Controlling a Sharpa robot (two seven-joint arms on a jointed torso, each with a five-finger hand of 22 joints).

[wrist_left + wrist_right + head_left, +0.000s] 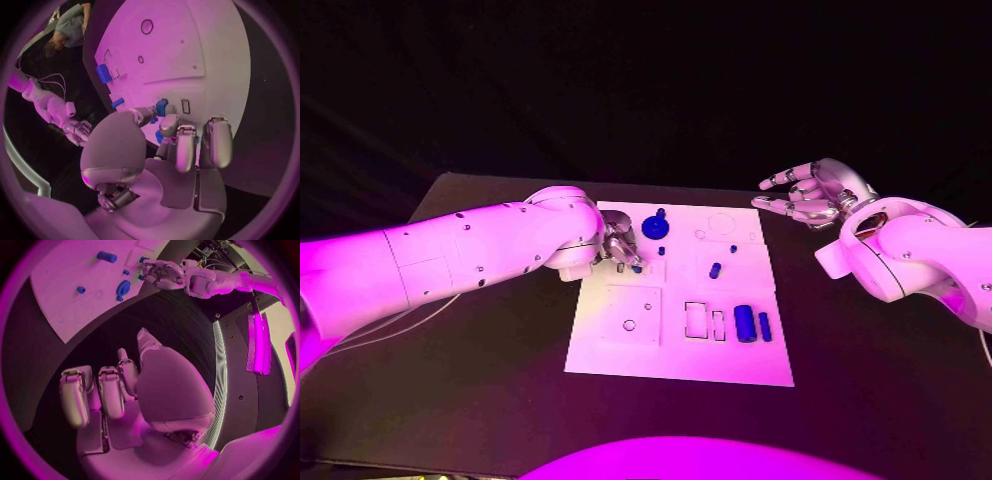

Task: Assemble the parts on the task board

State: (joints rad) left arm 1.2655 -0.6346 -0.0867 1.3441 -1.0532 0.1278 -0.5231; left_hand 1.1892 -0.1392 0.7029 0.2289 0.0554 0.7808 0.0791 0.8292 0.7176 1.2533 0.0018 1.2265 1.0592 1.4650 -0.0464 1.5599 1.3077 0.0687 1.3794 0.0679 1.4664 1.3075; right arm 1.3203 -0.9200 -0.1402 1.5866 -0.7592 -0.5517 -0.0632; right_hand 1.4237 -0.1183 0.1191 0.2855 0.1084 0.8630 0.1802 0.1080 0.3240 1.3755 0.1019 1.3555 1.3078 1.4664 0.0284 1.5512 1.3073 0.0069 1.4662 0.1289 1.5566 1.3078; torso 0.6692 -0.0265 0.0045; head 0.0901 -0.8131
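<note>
Left hand (pixel 619 247) pinching, right hand (pixel 808 195) spread.

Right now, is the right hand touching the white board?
Apart. In the head view the right hand hangs beyond the white board's far right corner, and the right wrist view shows bare black table between its fingers and the board.

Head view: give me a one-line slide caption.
Left hand works at the task board's far-left area among small blue parts, while the right hand hovers open off its far-right corner.
</note>
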